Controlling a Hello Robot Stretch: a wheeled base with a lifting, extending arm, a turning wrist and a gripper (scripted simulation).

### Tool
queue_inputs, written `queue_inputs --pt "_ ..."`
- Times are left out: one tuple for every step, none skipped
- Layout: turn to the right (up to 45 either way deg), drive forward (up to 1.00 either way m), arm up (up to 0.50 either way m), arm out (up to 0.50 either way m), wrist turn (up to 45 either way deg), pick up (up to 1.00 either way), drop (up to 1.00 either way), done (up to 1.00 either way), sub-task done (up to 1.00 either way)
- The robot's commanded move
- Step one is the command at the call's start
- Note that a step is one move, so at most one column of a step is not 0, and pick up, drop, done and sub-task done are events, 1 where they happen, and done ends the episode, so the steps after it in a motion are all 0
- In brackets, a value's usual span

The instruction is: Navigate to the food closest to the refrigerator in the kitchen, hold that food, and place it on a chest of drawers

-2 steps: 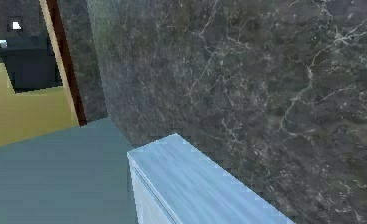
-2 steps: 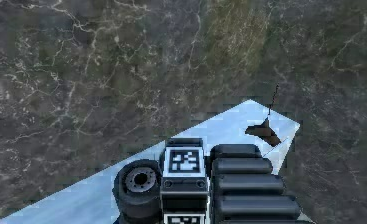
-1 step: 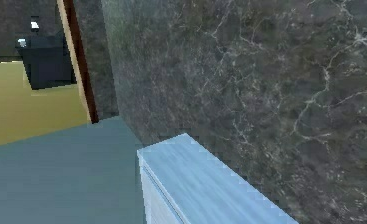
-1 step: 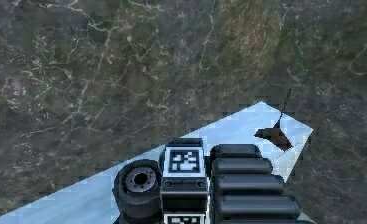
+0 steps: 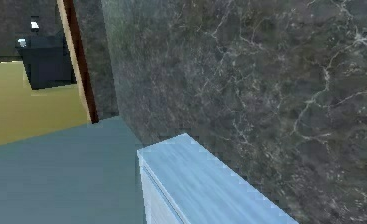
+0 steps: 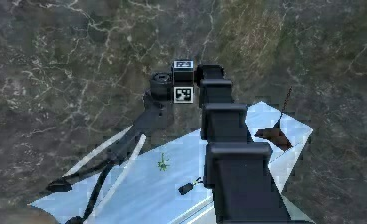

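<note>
Too small to name on the cabinet (image 6: 141,185): green speck (image 6: 163,160), dark bit (image 6: 186,187), brown lump (image 6: 276,136). Cannot tell whether the claw (image 6: 69,200) holds anything, or touches the cabinet's edge. Hidden behind the arm (image 6: 231,160): a strip of the cabinet top. Cut off by the arm side view's bottom edge: cabinet's near end, arm's base, a tan patch (image 6: 21,215) in the left corner. Cut off by the forward view's bottom edge: the cabinet again. Partly hidden by the doorframe (image 5: 81,60): a dark box (image 5: 46,62), with pale bits (image 5: 33,25) above it too small to make out.
</note>
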Motion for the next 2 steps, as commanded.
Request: queue_inputs --pt "0.0 0.0 0.0 0.0 45.0 0.0 0.0 0.0 0.0" --pt "0.0 0.0 0.0 0.0 42.0 0.0 0.0 0.0 0.0"
